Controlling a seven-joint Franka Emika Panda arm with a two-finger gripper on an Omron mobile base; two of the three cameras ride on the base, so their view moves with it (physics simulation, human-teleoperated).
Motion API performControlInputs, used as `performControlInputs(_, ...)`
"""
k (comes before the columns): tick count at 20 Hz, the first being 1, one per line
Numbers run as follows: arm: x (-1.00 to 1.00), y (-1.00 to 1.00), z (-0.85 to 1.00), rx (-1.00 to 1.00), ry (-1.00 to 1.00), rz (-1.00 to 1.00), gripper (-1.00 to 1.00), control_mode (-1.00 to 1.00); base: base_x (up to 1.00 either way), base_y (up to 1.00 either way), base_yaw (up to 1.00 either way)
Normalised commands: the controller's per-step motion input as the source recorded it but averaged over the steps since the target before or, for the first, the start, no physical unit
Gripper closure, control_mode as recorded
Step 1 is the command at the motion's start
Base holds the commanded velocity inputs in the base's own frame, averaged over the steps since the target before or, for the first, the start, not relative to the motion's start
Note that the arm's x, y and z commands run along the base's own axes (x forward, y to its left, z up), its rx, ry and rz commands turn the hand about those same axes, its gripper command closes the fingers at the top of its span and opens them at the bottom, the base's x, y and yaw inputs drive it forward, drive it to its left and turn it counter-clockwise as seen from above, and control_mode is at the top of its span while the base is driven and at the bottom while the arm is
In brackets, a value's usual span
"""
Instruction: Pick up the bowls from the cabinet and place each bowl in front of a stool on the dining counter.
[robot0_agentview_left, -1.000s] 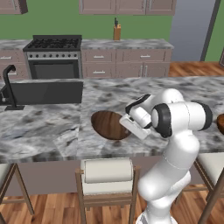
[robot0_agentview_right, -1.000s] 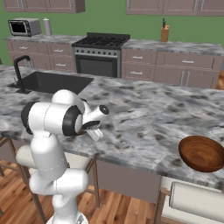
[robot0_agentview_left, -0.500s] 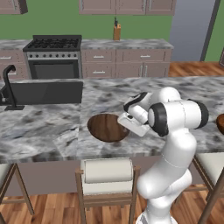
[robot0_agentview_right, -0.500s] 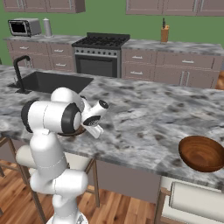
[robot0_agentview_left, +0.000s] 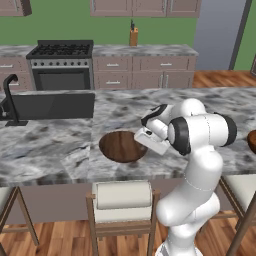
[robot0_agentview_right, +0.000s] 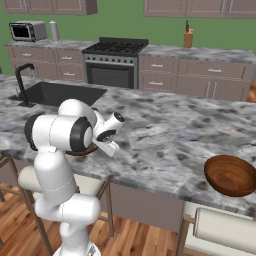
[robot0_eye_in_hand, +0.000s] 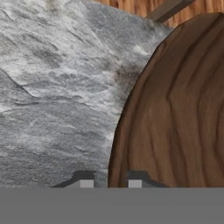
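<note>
Tool (robot0_eye_in_hand: 109, 178) jaws slightly spread astride the wide bowl's (robot0_eye_in_hand: 175, 113) rim at lower frame; bowl rests on counter (robot0_eye_in_hand: 52, 87).

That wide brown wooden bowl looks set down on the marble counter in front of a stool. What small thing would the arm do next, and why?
Probably spread its fingers a little more and lift the gripper straight up. The wide, shallow dark-brown wooden bowl already lies flat on the grey-white marbled dining counter, right behind the cream-cushioned wooden stool, while the fingertips sit astride its rim.

One bowl (robot0_agentview_left: 120, 146) sits on the dining counter (robot0_agentview_left: 50, 145) before a stool (robot0_agentview_left: 122, 202), right of the sink (robot0_agentview_left: 50, 105); another bowl (robot0_agentview_right: 230, 175) lies far right, probably before another stool (robot0_agentview_right: 225, 231).
</note>
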Motion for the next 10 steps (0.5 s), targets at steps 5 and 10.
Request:
performControlInputs(5, 0.0, 0.0, 0.21, -0.05, 0.0, 0.01, 1.0, -1.0, 0.0, 0.0, 0.0)
performControlInputs(10, 0.0, 0.0, 0.22, -0.05, 0.0, 0.0, 1.0, -1.0, 0.0, 0.0, 0.0)
